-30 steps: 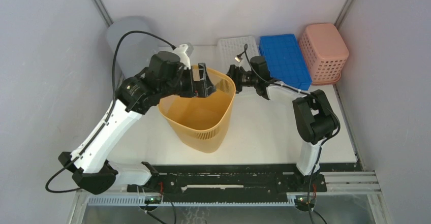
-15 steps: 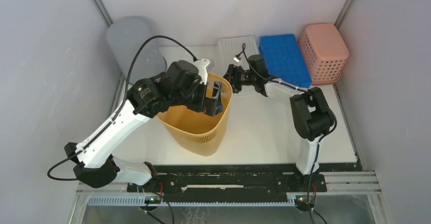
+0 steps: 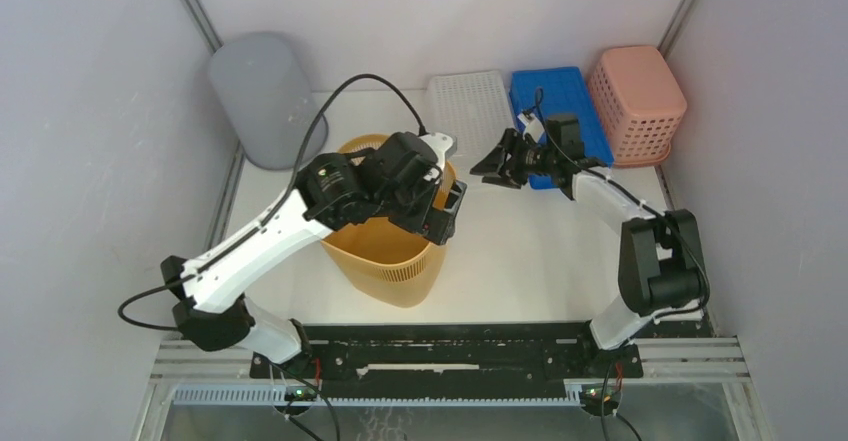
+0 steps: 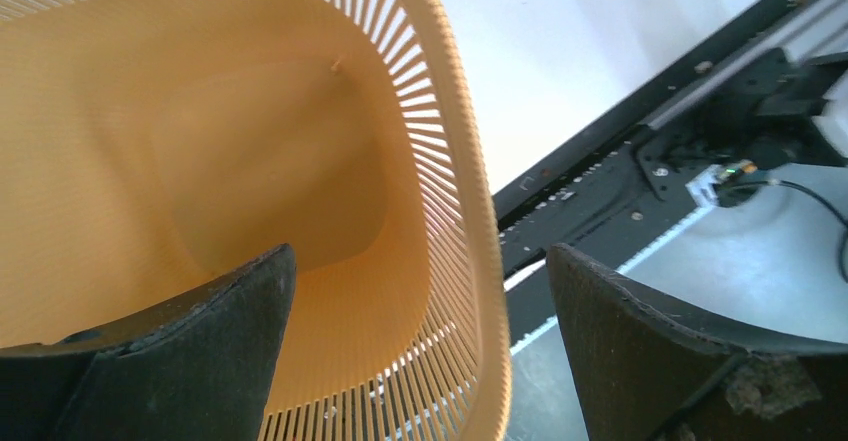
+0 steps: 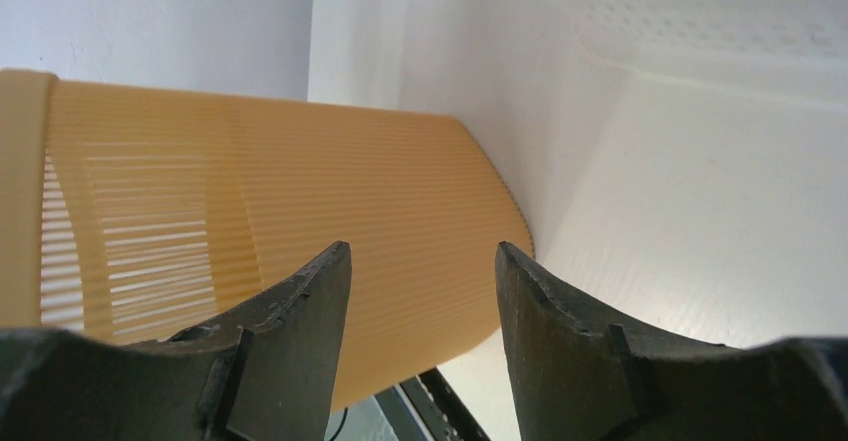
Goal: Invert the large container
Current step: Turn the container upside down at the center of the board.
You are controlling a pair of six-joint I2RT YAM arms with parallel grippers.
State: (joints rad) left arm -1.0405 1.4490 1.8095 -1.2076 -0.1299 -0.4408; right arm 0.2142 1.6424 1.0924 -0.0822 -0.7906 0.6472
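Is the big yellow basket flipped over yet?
Not yet. Nothing looks done: the yellow basket sits mouth-up on the table. The left gripper is open around its rim; the right gripper is open beside it. Grabbing and flipping are left.

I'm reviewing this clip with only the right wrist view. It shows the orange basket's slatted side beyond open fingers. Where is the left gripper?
Observer: In the left wrist view, the left gripper is open and straddles the rim of the orange basket, with one finger inside and one outside.
Operator: Is the basket upright or flipped?
Observer: It is upright on the table with its mouth up. The top view looks down into it.
Operator: Is my right gripper touching it?
Observer: No. From above, the right gripper hangs clear of the basket on its right, near the blue tray.
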